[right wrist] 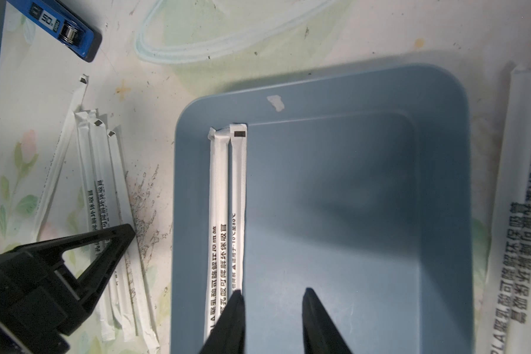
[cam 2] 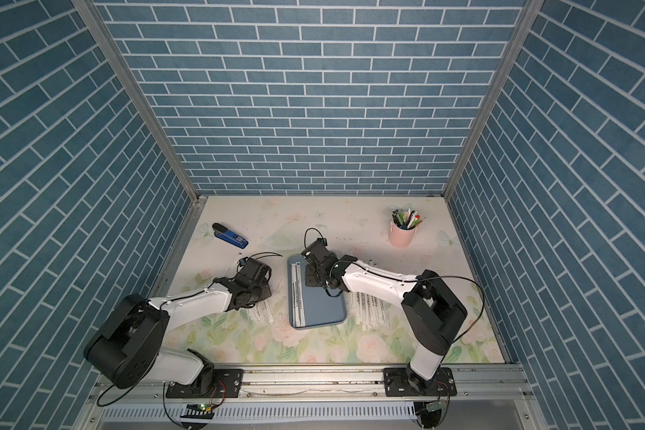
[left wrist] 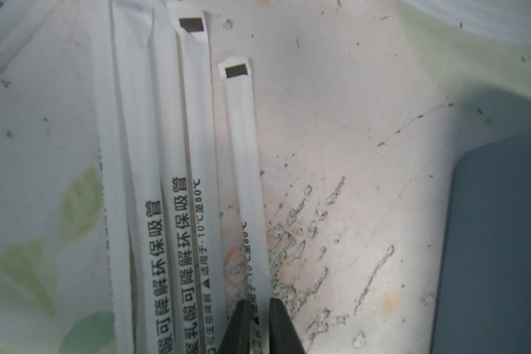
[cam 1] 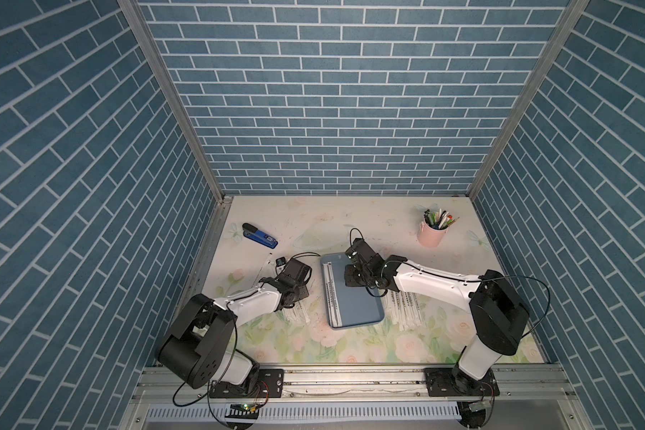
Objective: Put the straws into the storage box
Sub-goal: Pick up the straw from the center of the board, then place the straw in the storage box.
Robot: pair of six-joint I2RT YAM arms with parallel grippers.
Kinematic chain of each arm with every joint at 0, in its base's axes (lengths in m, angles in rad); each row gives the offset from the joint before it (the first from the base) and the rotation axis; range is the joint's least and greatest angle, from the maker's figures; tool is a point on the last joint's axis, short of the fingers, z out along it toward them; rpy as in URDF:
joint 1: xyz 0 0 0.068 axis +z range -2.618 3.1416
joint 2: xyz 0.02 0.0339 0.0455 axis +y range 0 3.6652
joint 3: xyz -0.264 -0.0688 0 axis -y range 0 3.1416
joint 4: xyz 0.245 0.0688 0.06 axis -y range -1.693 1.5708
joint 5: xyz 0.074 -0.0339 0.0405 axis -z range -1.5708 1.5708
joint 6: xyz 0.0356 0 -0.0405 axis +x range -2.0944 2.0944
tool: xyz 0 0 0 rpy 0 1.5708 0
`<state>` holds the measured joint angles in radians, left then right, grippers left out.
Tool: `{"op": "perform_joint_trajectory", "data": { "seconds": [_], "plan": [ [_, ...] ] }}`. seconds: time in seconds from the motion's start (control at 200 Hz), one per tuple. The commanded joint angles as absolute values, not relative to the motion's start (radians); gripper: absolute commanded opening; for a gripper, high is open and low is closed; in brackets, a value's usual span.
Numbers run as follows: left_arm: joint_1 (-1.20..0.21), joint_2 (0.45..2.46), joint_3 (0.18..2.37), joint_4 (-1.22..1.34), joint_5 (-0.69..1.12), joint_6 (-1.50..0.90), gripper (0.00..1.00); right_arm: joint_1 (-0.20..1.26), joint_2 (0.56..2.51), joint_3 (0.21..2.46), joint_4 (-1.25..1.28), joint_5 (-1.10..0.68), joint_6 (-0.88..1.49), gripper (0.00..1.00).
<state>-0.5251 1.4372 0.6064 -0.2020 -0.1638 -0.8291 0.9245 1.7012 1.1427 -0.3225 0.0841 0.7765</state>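
**Desk:** Straws (cam 1: pixel 406 311): where do they stand?

**Me:** Most are on the tabletop (cam 1: pixel 350 223), one heap on each side of the storage box (cam 1: pixel 364 311). I keep the box in the middle so either arm can reach it. Three straws (right wrist: pixel 227 199) already lie inside, lengthwise and tight against one long wall. I reckon that leaves the rest of the floor free for more.

**Desk:** And your arms?

**Me:** My right arm (cam 1: pixel 432 283) hovers over the box, its jaws partly open with nothing between them. My left arm (cam 1: pixel 254 298) is low over the other heap (cam 1: pixel 296 316). Its jaws are closed to a narrow gap around a single straw (left wrist: pixel 244 168) at the heap's edge nearest the box. I'm going for that outer one so its neighbours don't get dragged. It looks pinched, but it lies flat on the tabletop.
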Motion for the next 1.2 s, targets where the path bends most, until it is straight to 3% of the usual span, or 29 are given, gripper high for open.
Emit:
{"op": "perform_joint_trajectory", "data": {
  "seconds": [0.0,0.18,0.615,0.78,0.965,1.195],
  "plan": [
    [-0.54,1.457,0.618,-0.212,-0.168,-0.825,0.12,0.92,1.683,1.135,-0.322,0.107,0.749,0.33],
    [-0.547,1.464,0.646,-0.229,-0.173,-0.822,0.0,0.916,1.668,1.131,-0.319,0.117,0.749,0.33],
    [-0.553,1.354,0.757,-0.352,-0.197,-0.825,0.0,0.896,1.649,1.116,-0.313,0.119,0.744,0.33],
    [-0.655,1.333,0.824,-0.382,-0.22,-0.915,0.0,0.87,1.62,1.106,-0.324,0.135,0.742,0.33],
    [-0.825,1.482,0.92,-0.309,-0.232,-0.995,0.0,0.817,1.567,1.074,-0.337,0.156,0.723,0.32],
    [-0.891,1.655,0.952,-0.196,-0.219,-1.019,0.0,0.782,1.52,1.041,-0.351,0.16,0.706,0.32]
  ]
}}
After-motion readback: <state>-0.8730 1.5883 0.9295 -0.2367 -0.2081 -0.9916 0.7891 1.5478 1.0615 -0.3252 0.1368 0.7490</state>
